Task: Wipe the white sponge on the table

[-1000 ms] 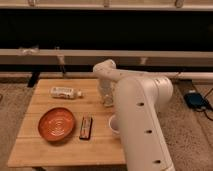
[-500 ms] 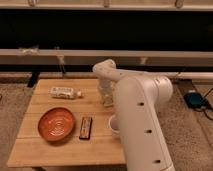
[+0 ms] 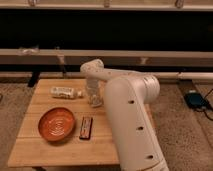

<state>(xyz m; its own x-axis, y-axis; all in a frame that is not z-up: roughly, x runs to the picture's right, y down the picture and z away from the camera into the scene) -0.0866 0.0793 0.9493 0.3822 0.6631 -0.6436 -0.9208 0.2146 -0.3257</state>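
Camera view, nearest first: the robot's bulky white arm (image 3: 131, 125) rises right of a round orange ridged bowl (image 3: 56, 123) on the light butcher-block wooden worktop (image 3: 30, 145). Just right of the bowl lies a small dark rectangular object (image 3: 86, 127). Beyond the bowl, a white labelled bottle (image 3: 63, 92) lies on its side. Beyond and right of the bowl, the hand (image 3: 93, 98) points down at the small white sponge (image 3: 96, 104) on the worktop. I cannot tell whether the hand is wide, narrow or gripping.
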